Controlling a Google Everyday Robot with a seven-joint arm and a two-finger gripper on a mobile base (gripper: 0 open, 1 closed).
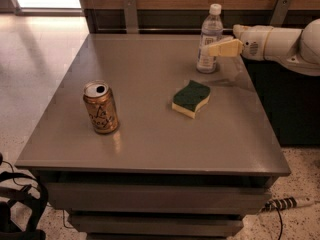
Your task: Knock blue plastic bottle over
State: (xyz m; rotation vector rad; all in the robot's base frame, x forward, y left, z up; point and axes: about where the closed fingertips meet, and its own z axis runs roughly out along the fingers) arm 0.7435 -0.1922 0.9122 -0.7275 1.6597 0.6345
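The blue plastic bottle [209, 40] stands upright near the table's far right edge; it is clear with a white cap and a pale label. My gripper [212, 49] reaches in from the right at the height of the bottle's label, and its pale yellow fingertip touches or overlaps the bottle's right side. The white arm [280, 41] stretches off the right edge of the view.
A gold-orange drink can [101, 107] stands upright at the front left of the grey table [145, 144]. A green and yellow sponge [191, 98] lies in front of the bottle. A dark cabinet stands right of the table, a wall behind it.
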